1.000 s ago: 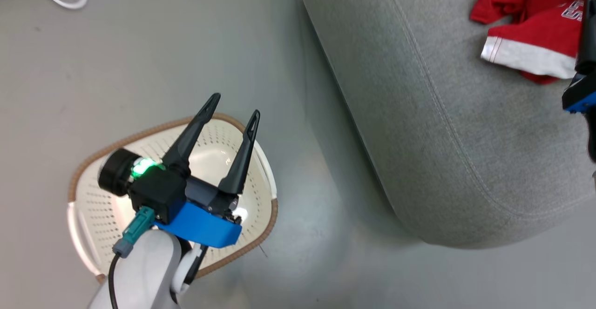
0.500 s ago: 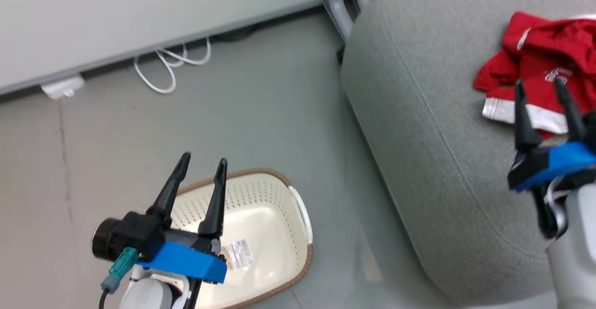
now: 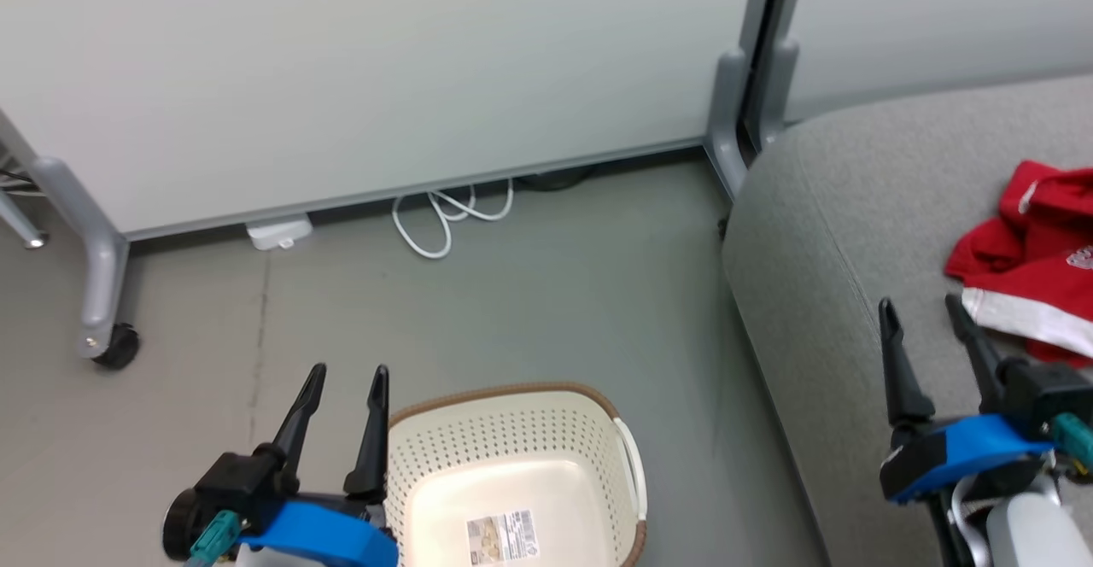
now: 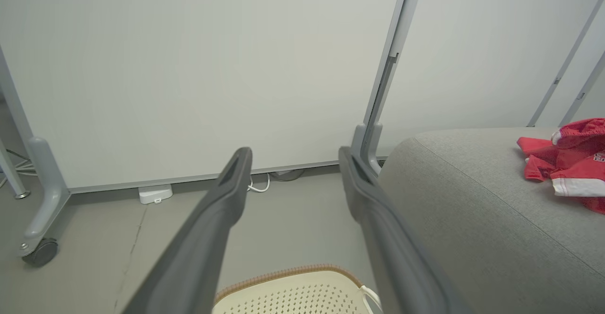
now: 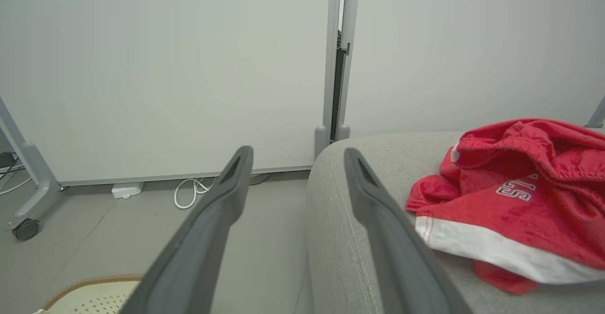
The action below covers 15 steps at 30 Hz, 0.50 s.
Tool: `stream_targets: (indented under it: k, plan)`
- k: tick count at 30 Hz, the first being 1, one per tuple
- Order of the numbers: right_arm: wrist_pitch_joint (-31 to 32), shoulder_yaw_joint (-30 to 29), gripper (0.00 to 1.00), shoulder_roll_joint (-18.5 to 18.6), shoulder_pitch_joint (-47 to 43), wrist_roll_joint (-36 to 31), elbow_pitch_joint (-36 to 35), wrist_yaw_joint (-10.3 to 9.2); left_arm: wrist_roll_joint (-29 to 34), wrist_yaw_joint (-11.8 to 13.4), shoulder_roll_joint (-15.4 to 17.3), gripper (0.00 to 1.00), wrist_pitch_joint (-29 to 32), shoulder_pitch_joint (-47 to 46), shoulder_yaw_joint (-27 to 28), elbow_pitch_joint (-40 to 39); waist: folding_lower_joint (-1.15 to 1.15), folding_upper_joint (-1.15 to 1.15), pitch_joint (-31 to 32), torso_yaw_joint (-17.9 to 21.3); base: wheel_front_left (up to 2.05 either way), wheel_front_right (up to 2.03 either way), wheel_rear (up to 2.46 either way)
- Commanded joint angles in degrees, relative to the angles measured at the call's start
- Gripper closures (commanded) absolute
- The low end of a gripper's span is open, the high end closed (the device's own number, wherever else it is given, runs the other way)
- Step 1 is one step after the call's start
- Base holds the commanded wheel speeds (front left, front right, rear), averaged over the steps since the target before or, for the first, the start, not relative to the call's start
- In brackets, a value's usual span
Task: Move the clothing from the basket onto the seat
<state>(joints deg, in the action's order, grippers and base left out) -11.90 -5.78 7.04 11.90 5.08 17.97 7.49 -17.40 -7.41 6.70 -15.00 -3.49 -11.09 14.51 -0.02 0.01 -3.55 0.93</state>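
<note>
The red clothing [image 3: 1037,260] with white hem and lettering lies bunched on the grey seat [image 3: 837,234] at the right; it also shows in the wrist views [image 5: 515,205] [image 4: 569,167]. The cream basket [image 3: 512,473] with its brown rim stands on the floor at bottom centre, holding only a paper label. My left gripper [image 3: 346,375] is open beside the basket's left rim, nothing between its fingers. My right gripper [image 3: 922,306] is open over the seat, just left of the clothing and apart from it.
Pale partition panels on grey posts [image 3: 751,63] stand behind. A castor foot [image 3: 107,345] is at the left. A white cable [image 3: 448,217] and a small white box [image 3: 277,232] lie on the grey floor by the panel base.
The head camera has tilted up, so wall panels now show and basket and seat sit lower. Both grippers stay open; the right one has drawn back from the clothing.
</note>
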Motion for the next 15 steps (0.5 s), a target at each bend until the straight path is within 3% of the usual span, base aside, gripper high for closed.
stream_targets:
  k: [1, 15]
  plan:
    - [0.6, 0.0, 0.00, -0.7, -2.2, -0.2, -1.0, 0.01, -0.4, -0.1, 0.4, 0.00, -0.3, 0.9, 0.6, 0.4, 0.02, -0.01, 2.4, -2.1, 0.00, 0.00, 0.00]
    - [3.1, 2.2, 0.00, -3.6, -8.0, 0.6, -5.2, 0.01, -1.2, -0.1, 1.4, 0.00, -0.3, 3.9, 3.3, 2.8, 0.02, -0.01, 4.3, -3.2, 0.00, 0.00, 0.00]
